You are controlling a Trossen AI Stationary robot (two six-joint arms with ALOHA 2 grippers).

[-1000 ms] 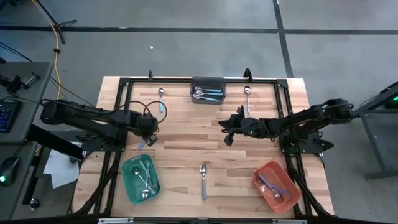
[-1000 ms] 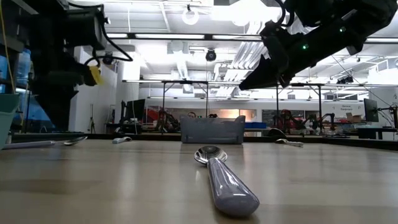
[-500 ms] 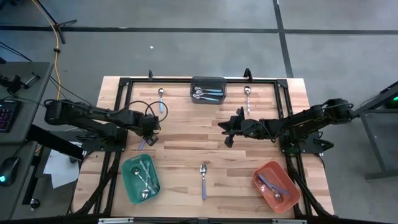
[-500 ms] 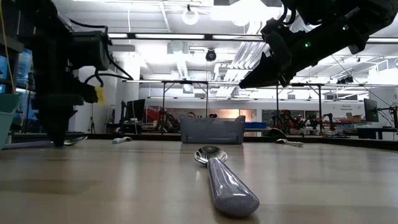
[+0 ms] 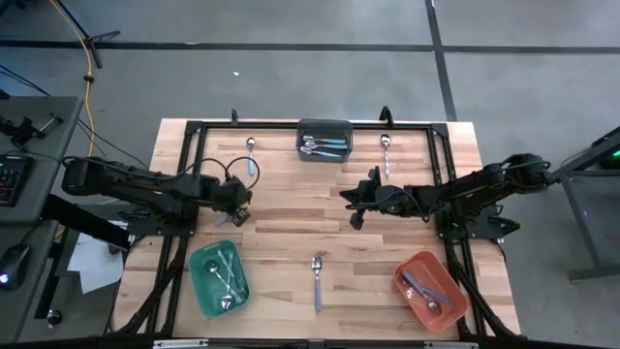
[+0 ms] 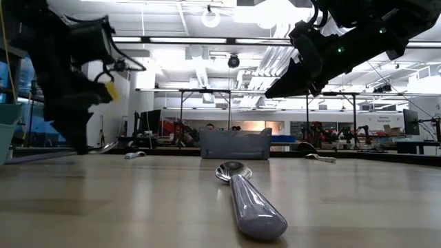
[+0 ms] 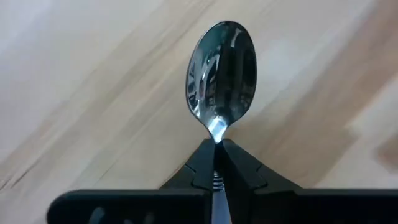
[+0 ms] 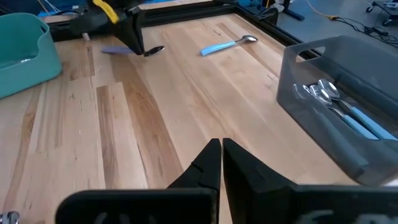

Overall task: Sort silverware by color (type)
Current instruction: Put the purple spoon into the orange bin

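Note:
My left gripper (image 5: 235,215) is at the table's left side, shut on a spoon with a lavender handle (image 8: 113,50). The spoon's shiny bowl (image 7: 222,71) shows just beyond the fingertips. My right gripper (image 5: 354,206) hangs shut above the table's middle and holds nothing. Loose spoons lie flat on the wood: a light blue one (image 5: 251,155) at the far left, one (image 5: 386,153) at the far right, and a lavender one (image 5: 317,279) near the front middle. My left gripper pinches the spoon's thin neck (image 7: 216,134), right behind the bowl, between its two fingers. The fingers come steeply from above, one on each side of the neck. In the low view the bowl end (image 6: 107,146) sits slightly higher than the handle end (image 6: 27,157), which stays at the table.
A dark grey bin (image 5: 325,139) with blue-handled spoons stands at the far middle. A green bin (image 5: 219,279) with silver spoons is at the front left. A red bin (image 5: 430,289) with a lavender spoon is at the front right. A black frame rail (image 5: 184,174) borders the table.
My left gripper has come down to the table beside the lavender spoon, tipped over somewhat, and taken hold of the spoon behind its bowl. The spoon's bowl end now stands a little off the wood. My right arm has kept still.

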